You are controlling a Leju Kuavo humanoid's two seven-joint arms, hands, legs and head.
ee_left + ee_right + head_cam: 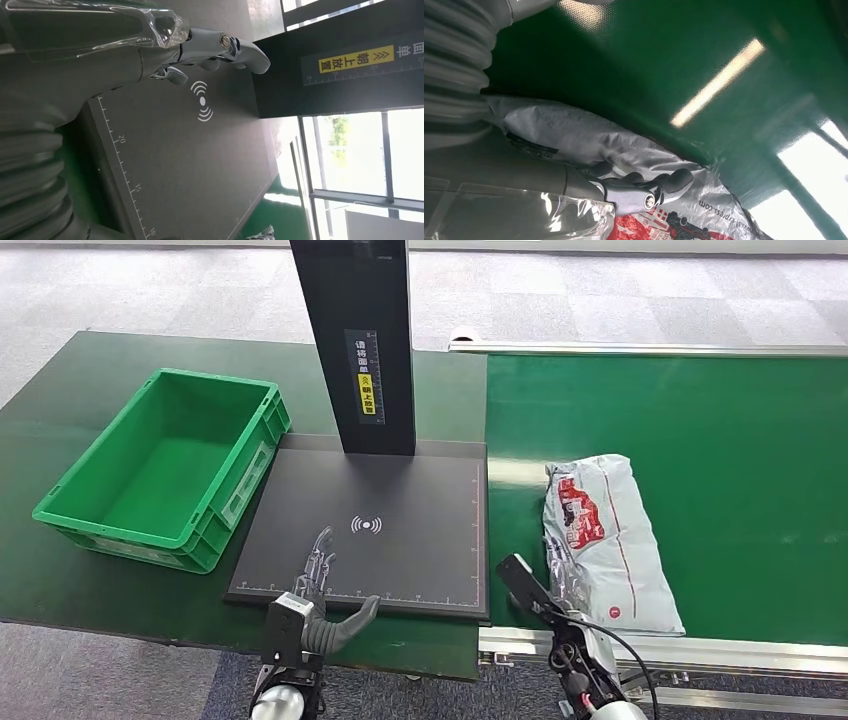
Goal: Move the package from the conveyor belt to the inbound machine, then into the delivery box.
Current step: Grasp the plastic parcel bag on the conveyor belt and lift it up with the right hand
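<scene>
dark green table point(60, 570) has a green plastic crate point(160, 468) and a flat black scanner pad point(400, 540) sitting on it, grey plastic mailer bag point(605, 540) over on the green conveyor belt point(720, 460)

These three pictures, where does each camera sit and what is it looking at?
Head view: high on the body, looking down at the package on the conveyor belt, the inbound machine and the delivery box; both hands show.
Left wrist view: behind the left hand, over the machine.
Right wrist view: behind the right hand, on the package.
Head and right wrist views share the package.
</scene>
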